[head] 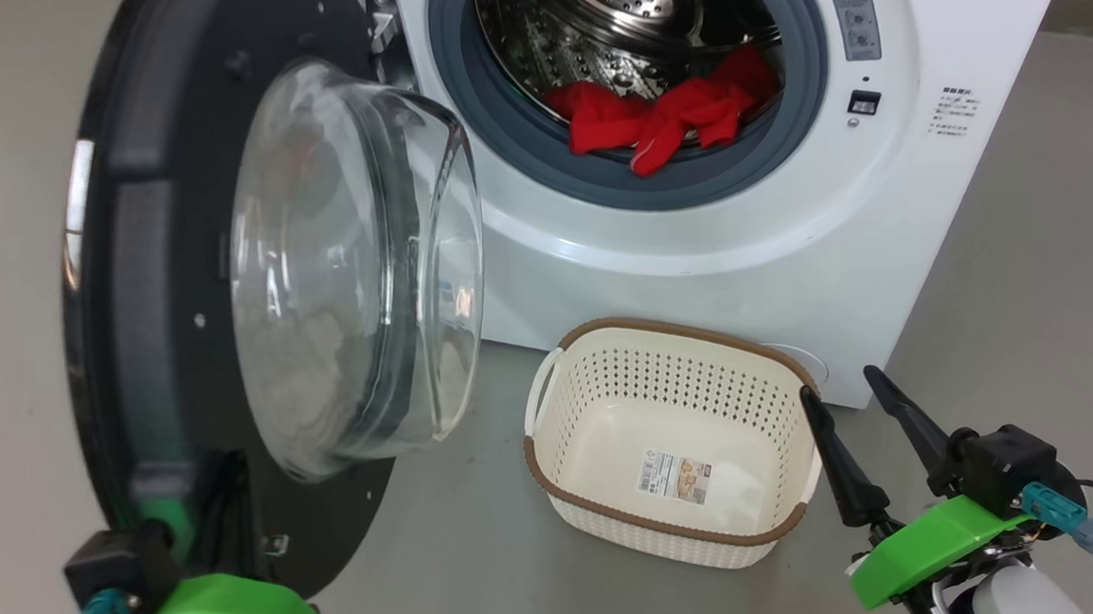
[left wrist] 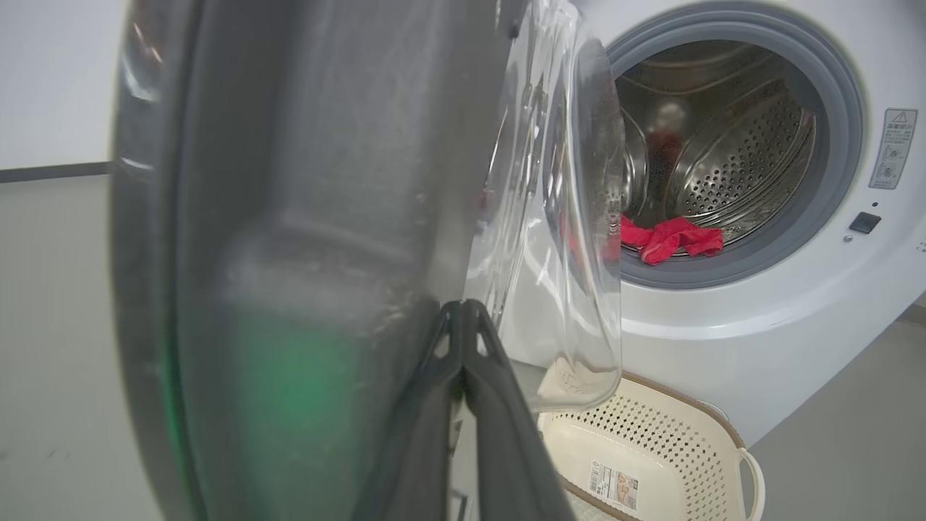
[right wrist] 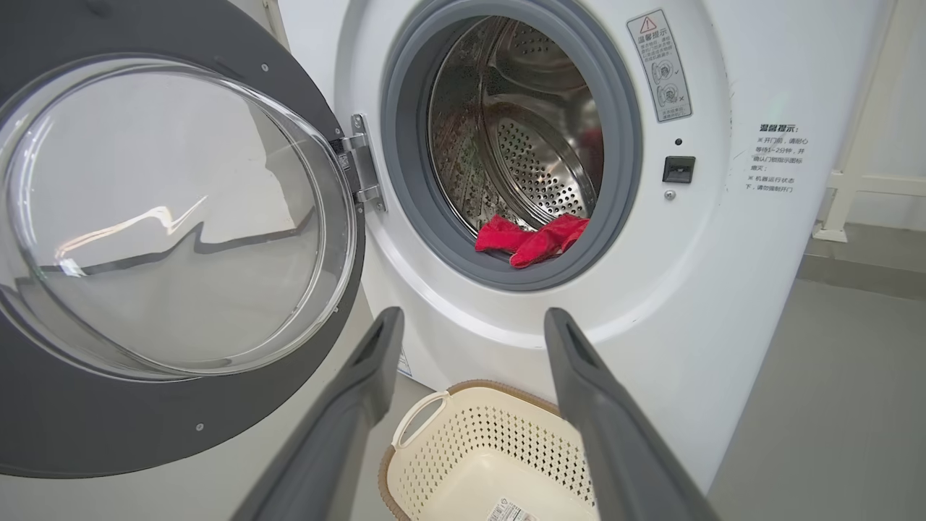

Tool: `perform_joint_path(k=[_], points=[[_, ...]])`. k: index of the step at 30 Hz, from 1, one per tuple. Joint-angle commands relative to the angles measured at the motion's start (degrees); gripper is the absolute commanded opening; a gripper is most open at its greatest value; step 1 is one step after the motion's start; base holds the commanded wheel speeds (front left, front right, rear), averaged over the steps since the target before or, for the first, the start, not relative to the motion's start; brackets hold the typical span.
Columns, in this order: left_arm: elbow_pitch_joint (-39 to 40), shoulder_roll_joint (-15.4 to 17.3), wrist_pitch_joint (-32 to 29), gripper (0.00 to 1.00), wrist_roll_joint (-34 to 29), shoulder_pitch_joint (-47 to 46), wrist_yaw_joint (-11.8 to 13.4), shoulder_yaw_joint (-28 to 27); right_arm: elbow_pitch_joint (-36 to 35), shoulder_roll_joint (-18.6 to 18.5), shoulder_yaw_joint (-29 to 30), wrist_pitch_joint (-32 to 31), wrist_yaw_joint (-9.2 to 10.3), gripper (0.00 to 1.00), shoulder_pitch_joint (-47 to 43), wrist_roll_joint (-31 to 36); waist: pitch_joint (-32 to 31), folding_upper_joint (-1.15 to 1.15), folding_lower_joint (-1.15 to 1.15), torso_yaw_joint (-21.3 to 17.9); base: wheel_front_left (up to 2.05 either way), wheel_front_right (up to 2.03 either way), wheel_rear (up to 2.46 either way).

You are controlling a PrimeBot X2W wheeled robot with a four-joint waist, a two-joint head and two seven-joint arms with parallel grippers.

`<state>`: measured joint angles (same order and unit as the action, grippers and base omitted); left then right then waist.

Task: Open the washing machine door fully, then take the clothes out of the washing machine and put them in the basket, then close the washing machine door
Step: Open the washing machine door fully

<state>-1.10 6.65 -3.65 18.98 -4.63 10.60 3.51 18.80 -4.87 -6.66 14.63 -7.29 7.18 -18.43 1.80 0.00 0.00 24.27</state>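
A smooth grey floor (head: 1028, 268) carried everything, with a pale wall (left wrist: 58, 72) far off on the left. At the left the washing machine door (head: 146, 274) stood swung wide on its hinge, its glass bowl facing right. The left gripper (left wrist: 463, 312) had its fingers pressed together, tips close against the door's black rim low down; whether they touched it could not be told. Further right stood the washing machine (head: 694, 241), the clothes (head: 668, 119) lying red at the drum's front lip. The basket (head: 608, 389) sat on the floor just before the machine. At the near right, the right gripper (head: 841, 386) hung spread, holding nothing, just beside the basket's right rim.
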Motion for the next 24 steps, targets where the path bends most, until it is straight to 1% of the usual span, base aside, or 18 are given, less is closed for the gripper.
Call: perform_joint_path(k=[1, 5, 12, 20, 24], points=[[0.4, 1.9, 1.0, 0.0, 0.5, -1.8, 0.9, -3.6, -1.3, -0.8, -1.6, 0.4, -0.2, 1.0, 1.3, 0.2, 0.6, 0.0, 0.0, 0.2, 0.0, 0.0, 0.0], [-1.9, 3.0, 2.7, 0.0, 1.9, -3.4, 1.2, -6.5, -1.4, -1.6, -1.9, 0.4, -0.2, 1.0, 1.7, 0.2, 1.4, 0.0, 0.0, 0.2, 0.0, 0.0, 0.0], [-6.0, 4.0, 4.6, 0.0, 4.2, -7.3, 1.7, -9.9, -1.3, -2.7, -2.4, 0.4, -0.2, 1.0, 2.2, 0.2, 3.1, 0.0, 0.0, -0.1, 0.0, 0.0, 0.0], [-11.3, 4.9, 6.8, 0.0, 6.0, -11.4, 1.8, -12.2, -1.4, -4.2, -3.0, 0.4, -0.2, 1.0, 3.7, 0.5, 5.2, 0.0, 0.0, -0.6, 0.0, 0.0, 0.0], [-14.4, 4.9, 9.2, 0.0, 7.2, -13.6, 1.8, -13.7, -1.4, -5.1, -3.0, 0.4, -0.2, 1.0, 4.0, 0.6, 6.0, 0.0, 0.0, -0.5, 0.0, 0.0, 0.0]])
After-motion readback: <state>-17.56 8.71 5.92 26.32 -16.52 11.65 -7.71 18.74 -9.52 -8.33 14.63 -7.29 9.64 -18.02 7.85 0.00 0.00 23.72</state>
